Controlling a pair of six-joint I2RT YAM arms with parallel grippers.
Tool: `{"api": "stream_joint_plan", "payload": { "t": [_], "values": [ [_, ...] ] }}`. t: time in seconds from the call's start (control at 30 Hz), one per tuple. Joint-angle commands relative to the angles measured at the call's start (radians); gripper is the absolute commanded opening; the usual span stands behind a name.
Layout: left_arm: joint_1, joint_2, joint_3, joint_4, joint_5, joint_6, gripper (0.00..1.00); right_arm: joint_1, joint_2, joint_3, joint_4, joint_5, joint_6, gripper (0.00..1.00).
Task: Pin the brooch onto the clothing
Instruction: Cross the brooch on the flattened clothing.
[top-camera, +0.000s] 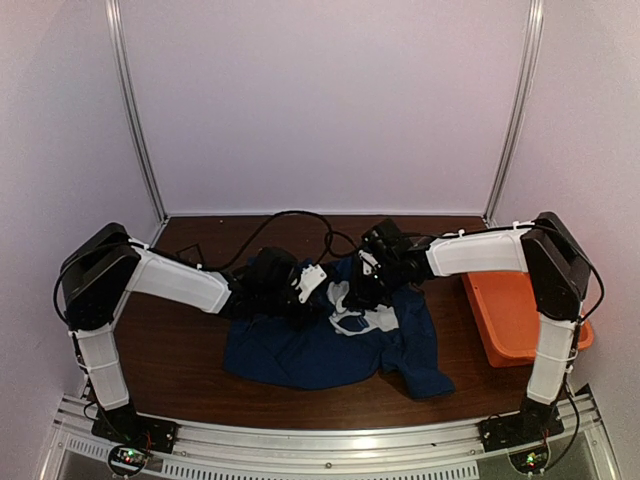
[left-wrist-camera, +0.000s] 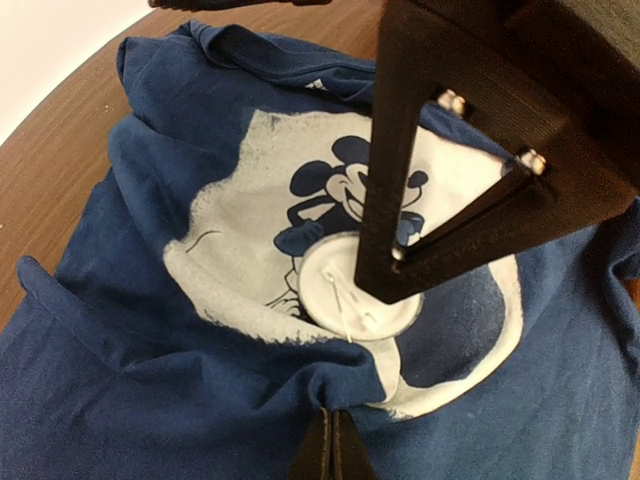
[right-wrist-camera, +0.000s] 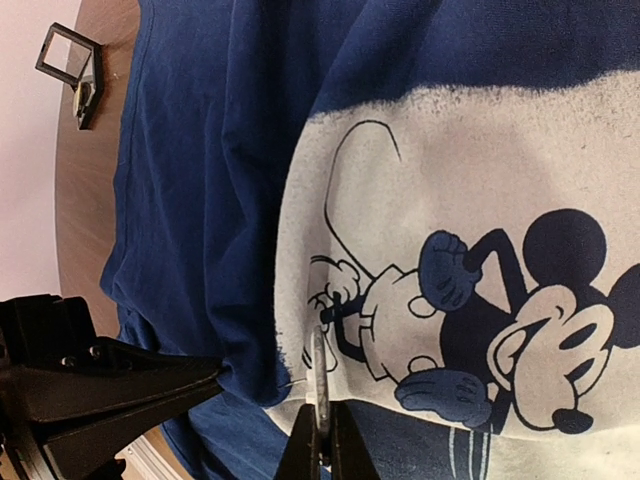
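Pinching the brooch (right-wrist-camera: 320, 370) edge-on, the right jaws hold it against the T-shirt (right-wrist-camera: 200, 150); left jaws clamp fabric just beside.

Navy T-shirt (top-camera: 300, 355) lies rumpled, mouse print (left-wrist-camera: 330, 200) facing up. Brooch (left-wrist-camera: 340, 290), round and pale, sits at the print's lower edge, pinched in my right pincer (right-wrist-camera: 320, 428).
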Motion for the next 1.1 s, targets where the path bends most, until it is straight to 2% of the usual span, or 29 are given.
{"api": "stream_joint_plan", "payload": {
  "t": [0.0, 1.07],
  "values": [
    [-0.003, -0.035, -0.016, 0.056, 0.022, 0.017, 0.0, 0.004, 0.016, 0.02, -0.018, 0.023, -0.002, 0.0],
    [-0.003, -0.028, -0.027, 0.076, -0.003, 0.015, 0.0, 0.02, -0.051, -0.055, 0.02, -0.108, -0.054, 0.0]
  ]
}}
